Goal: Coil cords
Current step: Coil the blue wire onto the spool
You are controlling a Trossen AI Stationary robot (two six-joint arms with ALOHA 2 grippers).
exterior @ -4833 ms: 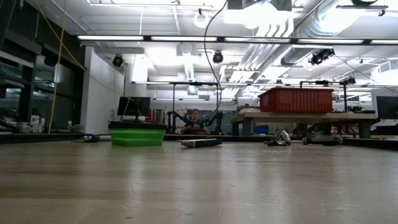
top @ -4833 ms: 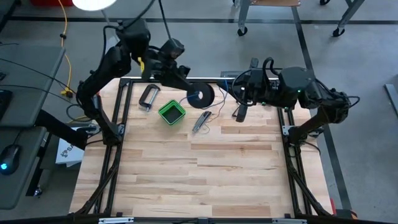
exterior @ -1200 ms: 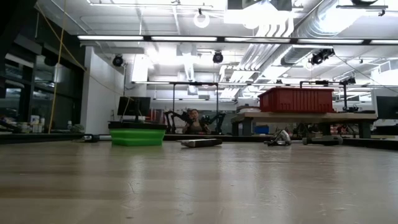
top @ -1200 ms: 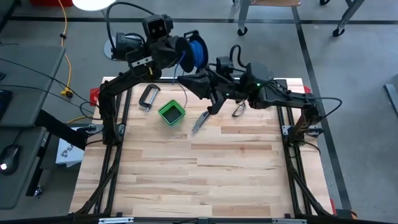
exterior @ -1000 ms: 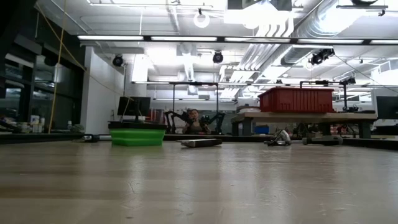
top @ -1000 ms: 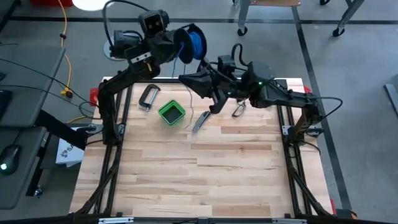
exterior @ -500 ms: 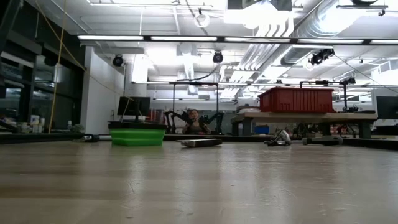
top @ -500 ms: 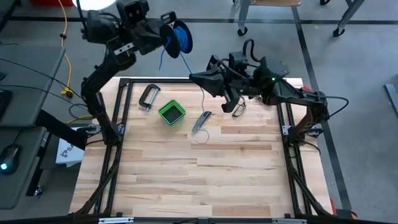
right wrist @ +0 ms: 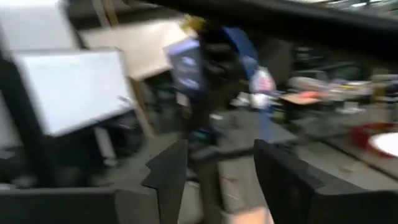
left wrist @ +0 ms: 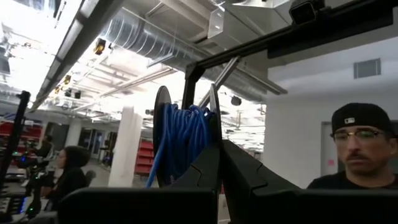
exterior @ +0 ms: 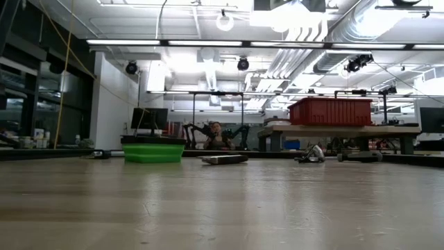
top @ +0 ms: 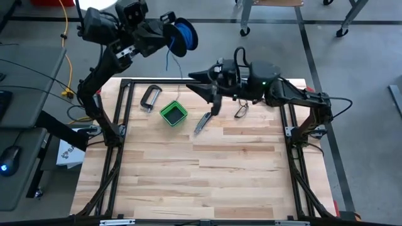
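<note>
The cords are one thin blue wire wound on a small dark spool point(top: 184, 34) point(left wrist: 180, 146). My left gripper point(top: 166, 31) point(left wrist: 219, 152) is shut on the spool, high above the table's far left corner. A short blue end point(top: 168, 59) hangs below the spool. My right gripper point(top: 201, 93) point(right wrist: 217, 168) stands open in the air above the table's far edge, to the right of the spool and lower. Nothing is between its fingers. In the right wrist view the spool point(right wrist: 239, 43) shows ahead, blurred. My left gripper pinches one flange of the spool at its rim point(left wrist: 214, 121) between its two fingers. The fingers slant upward toward it. The spool is lifted clear of the table, its flanges standing upright, the wound wire beside the fingers.
On the far part of the wooden table lie a green box point(top: 173, 113) point(exterior: 154, 153), a metal clamp point(top: 149, 97), a folding tool point(top: 202, 122) point(exterior: 223, 159) and a small metal piece point(top: 240, 111). The near half of the table point(top: 201, 182) is bare wood. People show in the left wrist view.
My left gripper has carried the spool a little toward the far left and tipped up. My right gripper has turned and opened. Half a second ago a strand ran from the spool past the right gripper down to the table; now it runs down toward the green box.
</note>
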